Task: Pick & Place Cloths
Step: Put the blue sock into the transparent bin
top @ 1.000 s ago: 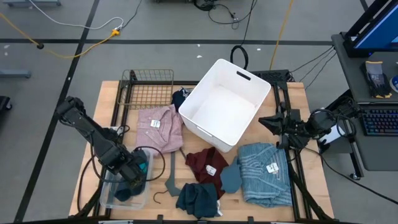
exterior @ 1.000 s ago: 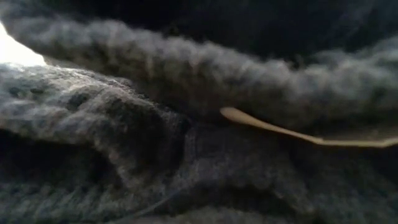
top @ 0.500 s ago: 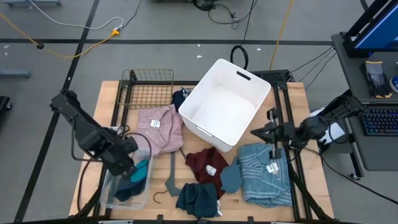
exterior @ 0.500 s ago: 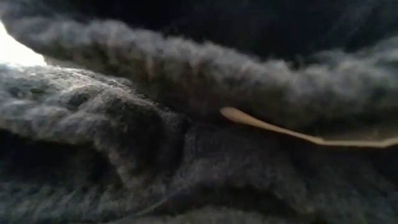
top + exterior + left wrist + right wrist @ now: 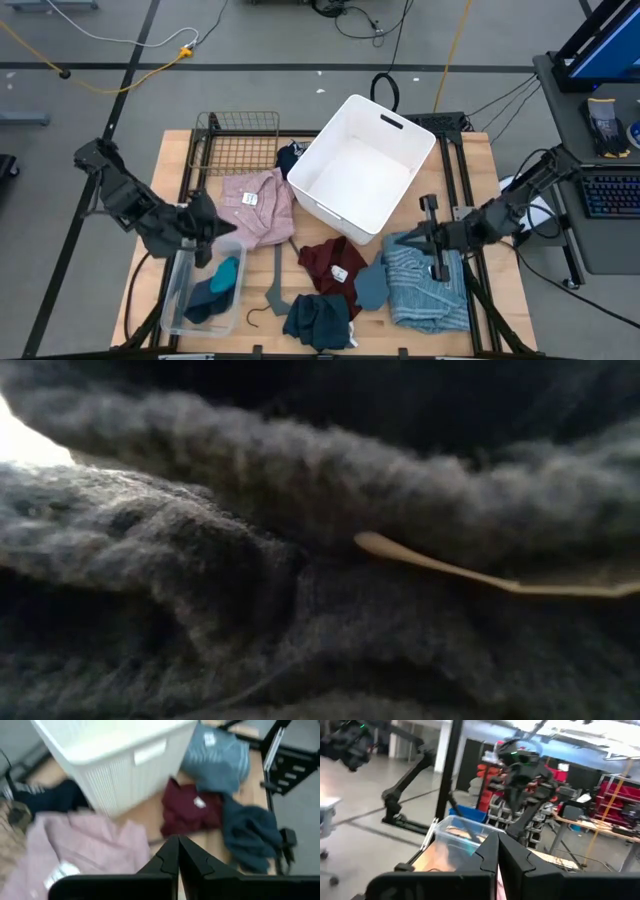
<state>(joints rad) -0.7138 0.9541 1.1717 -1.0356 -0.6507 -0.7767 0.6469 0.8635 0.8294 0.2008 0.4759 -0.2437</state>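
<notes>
High view: left end effector (image 5: pixel 205 228) hung empty above the clear tub's (image 5: pixel 178 300) far rim, next to pink cloth (image 5: pixel 258 205). Right end effector (image 5: pixel 425 238) sat over light-blue cloth (image 5: pixel 425 280), empty. Maroon cloth (image 5: pixel 330 262) lay on table (image 5: pixel 500 190) near white bin (image 5: pixel 362 168).
Low view: mostly dark knit fabric (image 5: pixel 300 560).
Wrist views: both sets of fingers pressed together, holding nothing.

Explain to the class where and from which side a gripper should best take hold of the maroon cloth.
Probably pinch the maroon cloth from straight above at its raised, bunched middle near the white tag. It lies crumpled on the table, so folds stand up there, away from the white bin.
</notes>
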